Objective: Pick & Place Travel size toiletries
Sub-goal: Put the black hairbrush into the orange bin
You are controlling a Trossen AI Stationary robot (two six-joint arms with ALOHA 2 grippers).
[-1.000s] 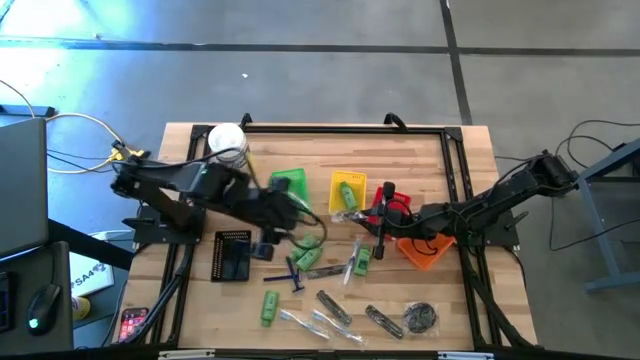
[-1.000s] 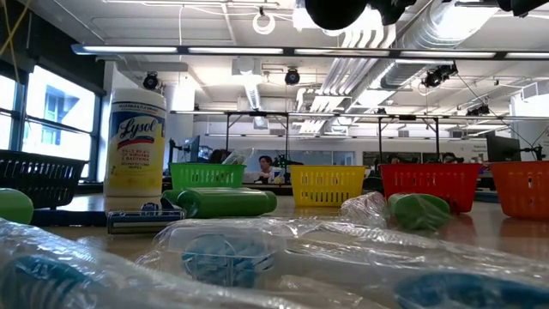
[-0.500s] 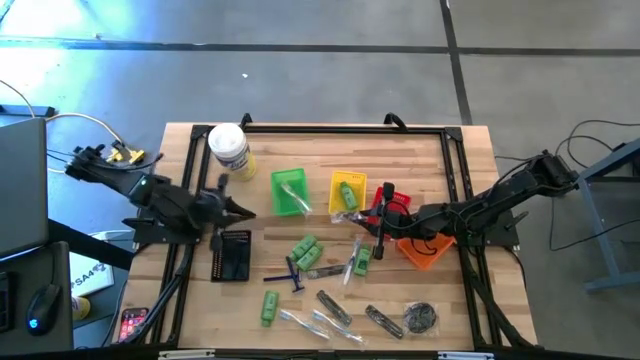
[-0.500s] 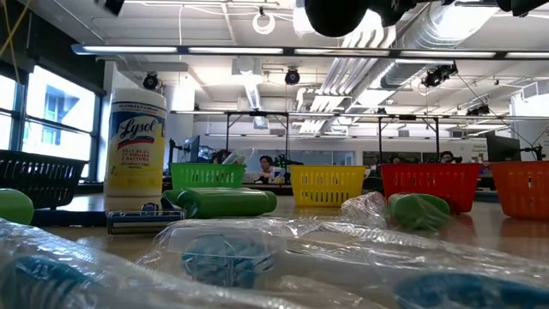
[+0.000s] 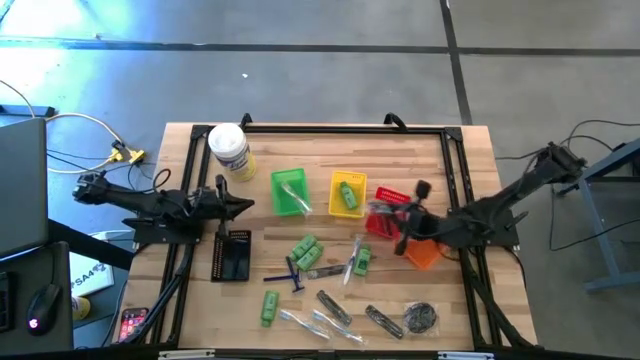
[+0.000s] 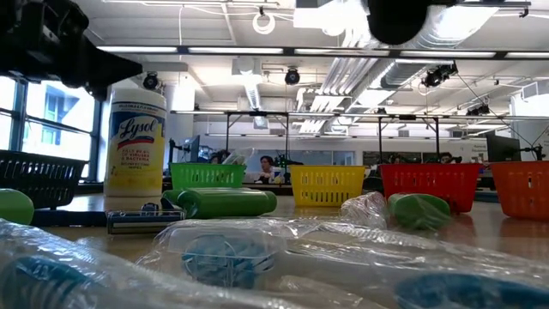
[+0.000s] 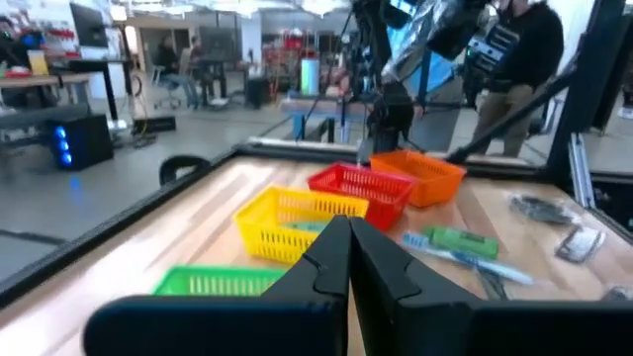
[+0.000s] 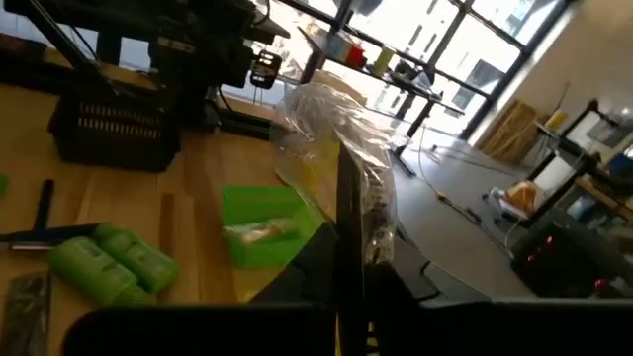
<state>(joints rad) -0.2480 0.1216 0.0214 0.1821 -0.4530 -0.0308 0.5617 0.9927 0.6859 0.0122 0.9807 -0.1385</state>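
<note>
Clear, crinkly plastic hangs from the right tool (image 5: 397, 222). It pinches a thin packet (image 8: 331, 124) by one edge, up above the red basket (image 5: 392, 205) and the orange basket (image 5: 424, 254). I think the packet is very light and floppy, and slippery too, so a hold near the middle of an edge would be safest.

The left tool (image 5: 237, 207) is pressed together and holds nothing. It waits at the left side of the table (image 5: 450, 160), near the black basket (image 5: 232, 256).

More toiletries lie on the table. Two green bottles (image 5: 306, 250) lie side by side in the middle. A blue razor (image 5: 292, 274) is just beside them. Grey pieces (image 5: 334, 306) and more clear packets (image 5: 300, 320) sit near the front edge, with a round dark pouch (image 5: 421, 318). The bottles look stiff and may roll.

A big white jar (image 5: 229, 149) stands at the back, well apart. The green basket (image 5: 290, 190) and yellow basket (image 5: 348, 194) sit close together, so the arm could bump them.
</note>
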